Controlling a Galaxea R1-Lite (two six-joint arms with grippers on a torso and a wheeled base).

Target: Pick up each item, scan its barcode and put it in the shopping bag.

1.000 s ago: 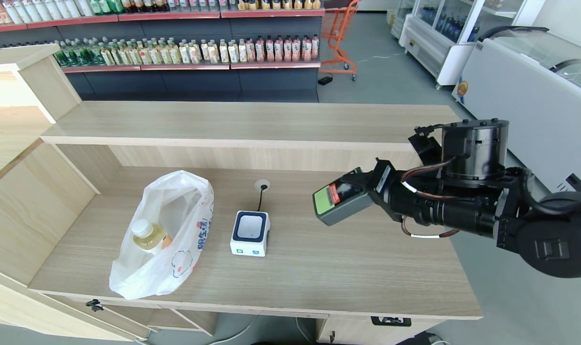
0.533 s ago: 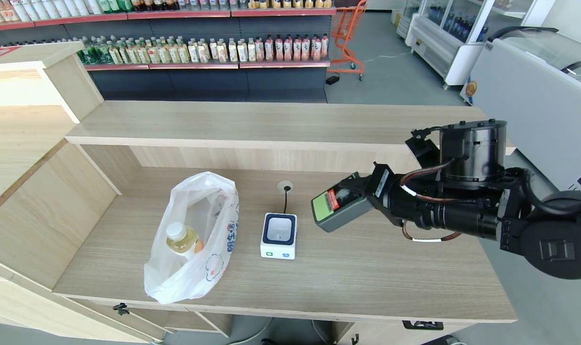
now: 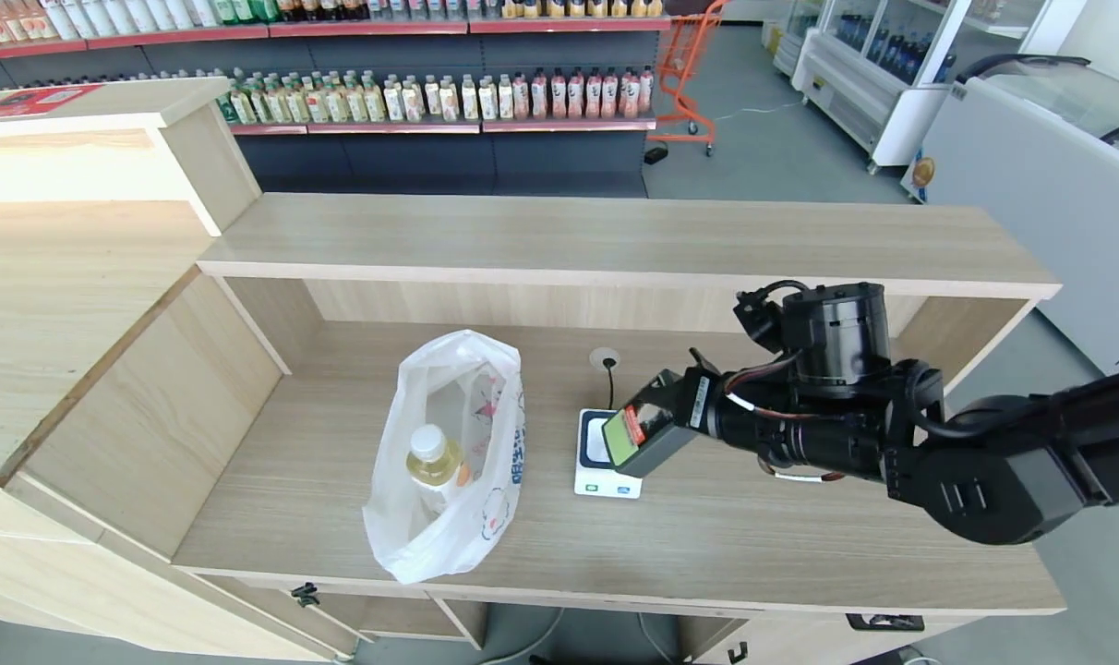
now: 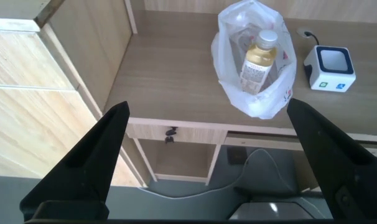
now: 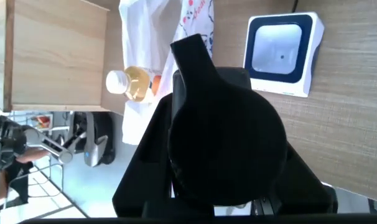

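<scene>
right gripper (image 3: 678, 413) sits right of centre in the head view, clamped on a small dark box (image 3: 641, 437) with a green and red label on its end face. the box hangs tilted just over the right edge of the barcode scanner (image 3: 604, 459), label end toward the scanner's left; cannot tell whether box and scanner touch. scanner is a white cube with a dark window on top, resting on the wooden counter (image 3: 753, 545), its cable running back to a round hole (image 3: 604, 357). white plastic shopping bag (image 3: 486, 489) lies open just left of the scanner, centre-left of the frame, and a bottle (image 3: 430, 466) of yellow drink with a white cap stands inside it. in the left wrist view the left gripper (image 4: 216, 165) hangs off the counter's near edge with its fingers (image 4: 111, 155) spread wide and nothing between them. drink shelves (image 3: 430, 97) run across the top of the frame, with an orange trolley (image 3: 684, 65) to their right.
</scene>
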